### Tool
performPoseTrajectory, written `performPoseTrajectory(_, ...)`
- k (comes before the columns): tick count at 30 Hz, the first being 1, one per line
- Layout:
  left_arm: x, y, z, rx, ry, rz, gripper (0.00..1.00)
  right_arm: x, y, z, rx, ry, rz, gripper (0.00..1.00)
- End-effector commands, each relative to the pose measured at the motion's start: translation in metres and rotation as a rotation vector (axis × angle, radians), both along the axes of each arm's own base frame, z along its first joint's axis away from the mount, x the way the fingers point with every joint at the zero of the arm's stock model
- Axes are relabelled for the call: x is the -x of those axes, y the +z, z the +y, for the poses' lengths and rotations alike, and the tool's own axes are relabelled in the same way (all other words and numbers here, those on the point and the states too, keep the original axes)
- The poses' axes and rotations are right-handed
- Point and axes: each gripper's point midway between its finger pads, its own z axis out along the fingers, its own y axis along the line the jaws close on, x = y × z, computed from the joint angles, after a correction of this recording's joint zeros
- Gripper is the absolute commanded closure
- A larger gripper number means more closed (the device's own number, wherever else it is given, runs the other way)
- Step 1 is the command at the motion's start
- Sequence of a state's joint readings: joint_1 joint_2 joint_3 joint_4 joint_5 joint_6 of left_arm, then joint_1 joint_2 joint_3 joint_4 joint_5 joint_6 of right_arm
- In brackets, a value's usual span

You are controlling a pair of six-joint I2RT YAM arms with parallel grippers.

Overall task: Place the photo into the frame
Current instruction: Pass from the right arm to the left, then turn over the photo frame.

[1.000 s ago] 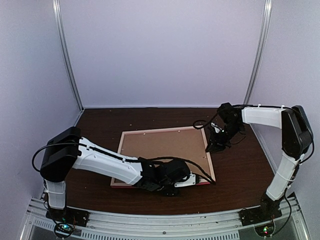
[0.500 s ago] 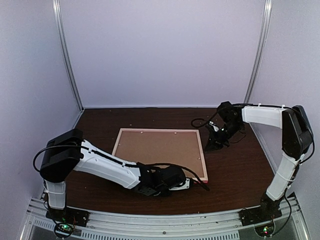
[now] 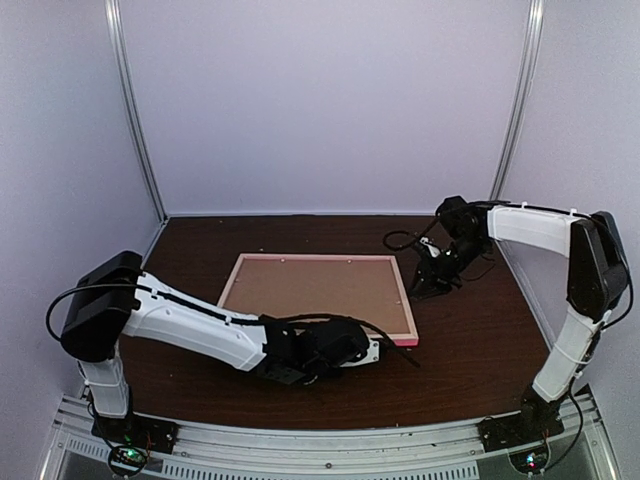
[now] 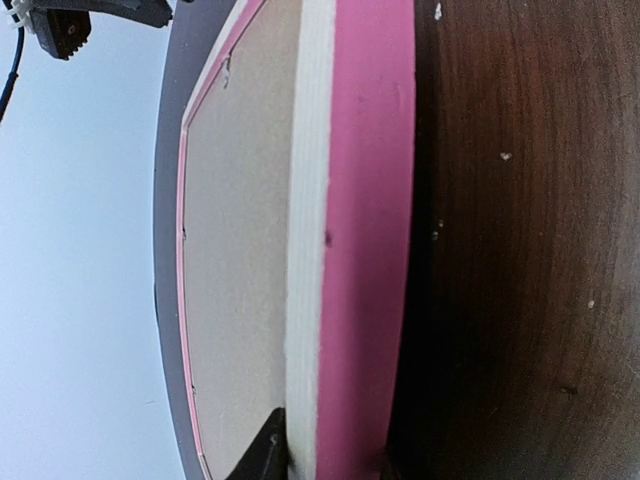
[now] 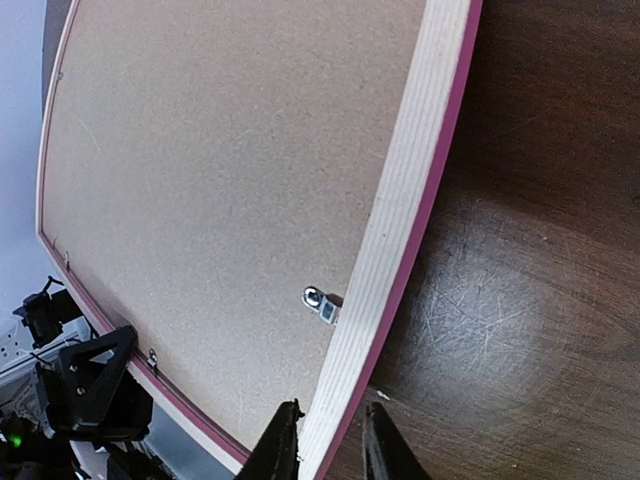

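Frame [image 4: 360, 200] bar apparently within left tool [image 4: 325, 462]

The dark brown wooden table [image 3: 480, 345] carries a pink-edged rectangular wooden frame [image 3: 406, 300], back up, near its middle.

We are counting one frame [image 3: 406, 300], one brown backing board [image 3: 320, 290], one table [image 3: 470, 345], two arms, left arm [image 3: 190, 320] and right arm [image 3: 530, 230], and two grippers, left gripper [image 3: 375, 350] and right gripper [image 3: 422, 292].
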State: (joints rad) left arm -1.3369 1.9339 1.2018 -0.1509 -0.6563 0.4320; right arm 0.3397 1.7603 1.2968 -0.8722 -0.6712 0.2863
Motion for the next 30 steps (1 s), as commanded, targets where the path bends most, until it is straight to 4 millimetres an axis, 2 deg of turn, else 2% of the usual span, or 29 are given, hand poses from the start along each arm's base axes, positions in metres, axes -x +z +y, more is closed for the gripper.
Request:
performPoseTrajectory(1, -0.007, 0.053, -0.005, 0.106, 0.02, -0.046, 0.94, -0.009, 0.04, -0.006, 0.003, 0.003, -0.105, 0.74)
performPoseTrajectory(6, -0.008, 0.089, -0.005, 0.115, 0.011, -0.072, 1.0, -0.016, 0.071, -0.008, 0.008, 0.0, -0.168, 0.7)
performPoseTrajectory(10, -0.009, 0.113, -0.003, 0.114, 0.002, -0.086, 1.0, -0.021, 0.089, -0.011, 0.011, -0.006, -0.205, 0.69)
performPoseTrajectory(22, -0.018, 0.189, 0.013, 0.084, 0.007, -0.096, 1.0, -0.033, 0.126, -0.019, 0.01, -0.023, -0.286, 0.69)
performPoseTrajectory(30, -0.026, 0.242, 0.032, 0.185, 0.031, -0.053, 1.0, -0.042, 0.148, -0.04, 0.025, -0.078, -0.345, 0.68)
